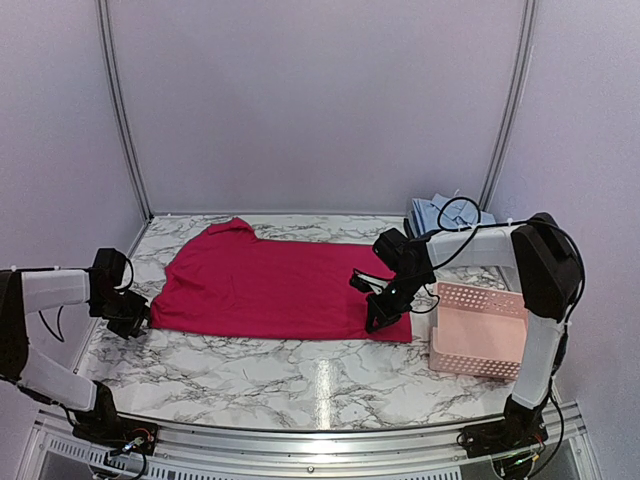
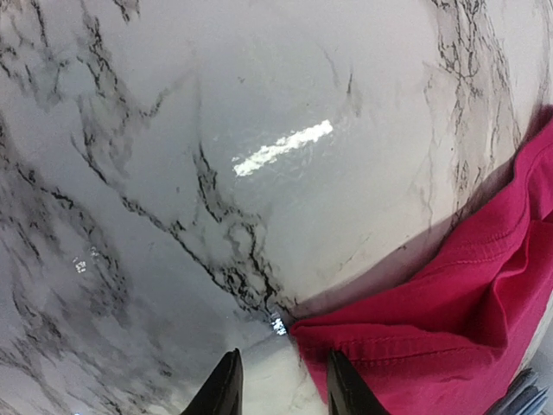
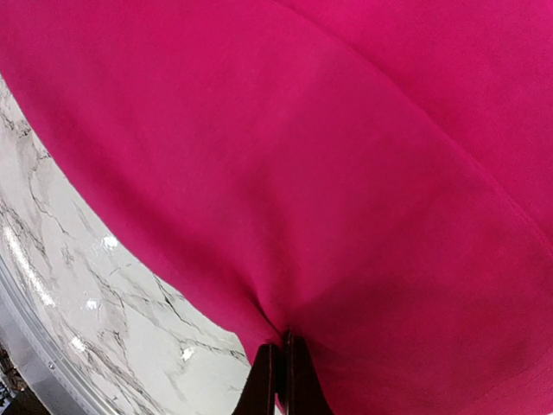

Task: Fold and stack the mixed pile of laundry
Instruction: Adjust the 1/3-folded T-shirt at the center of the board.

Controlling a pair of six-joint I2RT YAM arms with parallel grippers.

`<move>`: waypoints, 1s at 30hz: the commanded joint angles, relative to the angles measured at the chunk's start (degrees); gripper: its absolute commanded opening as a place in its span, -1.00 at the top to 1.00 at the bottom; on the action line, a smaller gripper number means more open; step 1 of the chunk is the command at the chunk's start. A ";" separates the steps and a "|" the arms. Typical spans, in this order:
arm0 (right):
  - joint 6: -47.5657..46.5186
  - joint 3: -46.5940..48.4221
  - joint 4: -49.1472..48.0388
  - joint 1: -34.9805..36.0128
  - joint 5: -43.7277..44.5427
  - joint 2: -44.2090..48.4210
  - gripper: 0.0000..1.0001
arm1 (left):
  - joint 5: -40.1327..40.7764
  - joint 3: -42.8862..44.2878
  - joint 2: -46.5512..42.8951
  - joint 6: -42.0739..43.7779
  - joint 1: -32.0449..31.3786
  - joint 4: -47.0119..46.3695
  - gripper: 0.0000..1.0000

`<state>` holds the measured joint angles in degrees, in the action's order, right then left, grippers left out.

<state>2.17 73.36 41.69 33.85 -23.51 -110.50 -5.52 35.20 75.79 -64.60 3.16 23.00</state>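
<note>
I have the magenta-red garment (image 1: 280, 285) spread flat on the marble table (image 1: 300, 385), with bare marble along its near hem and the pink lattice basket (image 1: 480, 335) just beside its right corner. My right gripper (image 3: 281, 372) is pinched tight on that hem, its arm bent low. My left gripper (image 2: 283, 380) sits low at the left corner, fingers apart. The light blue shirt (image 1: 445, 213) lies at the far right.
</note>
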 commanded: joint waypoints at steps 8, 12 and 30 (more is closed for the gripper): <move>0.37 1.52 1.46 -0.37 -0.14 -1.16 1.00 | -0.04 0.81 3.92 -0.43 0.80 -3.79 0.59; 0.31 1.47 1.52 -0.36 0.04 -1.21 1.00 | -0.54 1.20 5.75 -0.44 0.82 -4.51 0.44; 0.88 -0.36 2.25 -0.98 2.95 0.43 1.00 | 7.66 17.17 8.53 14.69 7.56 11.91 1.00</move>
<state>2.59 73.36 42.19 33.85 -23.05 -110.69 -4.40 47.40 82.35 -57.67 9.39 27.49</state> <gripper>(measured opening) 0.002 0.007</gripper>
